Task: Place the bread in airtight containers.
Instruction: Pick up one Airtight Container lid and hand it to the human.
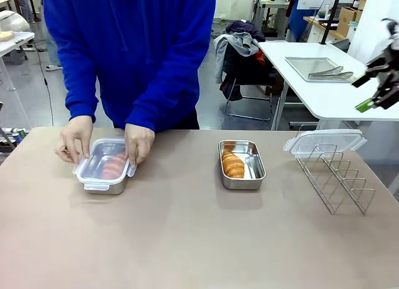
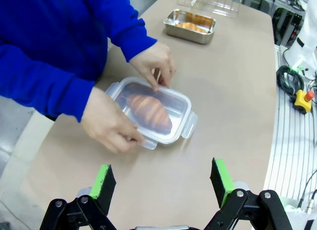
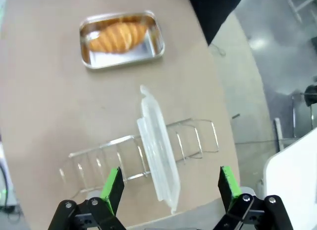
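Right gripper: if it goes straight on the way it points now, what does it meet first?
Most likely the clear lid propped in the wire rack, lying between the open right gripper fingers; depth is unclear.

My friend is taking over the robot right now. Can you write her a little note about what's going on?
Left gripper: open, holding nothing, hovering above the table near the lidded container.
Right gripper: open, holding nothing, raised above the wire rack.
The person's hands are pressing the clear lid onto that container, with one croissant inside.
The second croissant lies in the open container mid-table.
Its lid rests on the rack.
Left: lid and clip the open container.
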Available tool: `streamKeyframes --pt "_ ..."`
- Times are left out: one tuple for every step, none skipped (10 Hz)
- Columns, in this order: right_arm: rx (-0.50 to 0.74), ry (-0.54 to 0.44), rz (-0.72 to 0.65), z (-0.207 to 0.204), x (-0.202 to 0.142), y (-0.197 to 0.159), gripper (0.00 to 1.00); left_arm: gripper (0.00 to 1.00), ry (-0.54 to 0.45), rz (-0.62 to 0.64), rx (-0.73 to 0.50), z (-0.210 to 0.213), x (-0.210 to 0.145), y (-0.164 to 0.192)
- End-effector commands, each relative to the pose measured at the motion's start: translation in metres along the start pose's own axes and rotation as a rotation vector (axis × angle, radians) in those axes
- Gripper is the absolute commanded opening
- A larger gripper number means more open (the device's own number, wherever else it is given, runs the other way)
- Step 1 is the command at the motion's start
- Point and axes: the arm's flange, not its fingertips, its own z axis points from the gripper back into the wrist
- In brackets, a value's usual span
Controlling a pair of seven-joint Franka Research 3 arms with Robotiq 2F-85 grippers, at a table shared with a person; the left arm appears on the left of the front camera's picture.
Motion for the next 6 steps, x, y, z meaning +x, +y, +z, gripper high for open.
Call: streamKeyframes --pt "0.032 0.146 0.075 -0.021 0.011 -0.002 1.00 1.00 -0.023 -0.021 0.001 0.000 0.000 0.000" --pt "0.046 0.193 0.108 -0.034 0.015 -0.002 1.00 1.00 -0.023 -0.021 0.001 0.000 0.000 0.000" --pt "0.081 0.245 0.144 -0.052 0.016 0.002 1.00 1.00 -0.023 -0.021 0.001 0.000 0.000 0.000" --pt "0.098 0.263 0.170 -0.063 0.016 0.005 1.00 1.00 -0.023 -0.021 0.001 0.000 0.000 0.000" --pt "0.113 0.280 0.189 -0.071 0.016 0.009 1.00 1.00 -0.023 -0.021 0.001 0.000 0.000 0.000" --pt "0.130 0.288 0.197 -0.079 0.015 0.009 1.00 1.00 -0.023 -0.021 0.001 0.000 0.000 0.000"
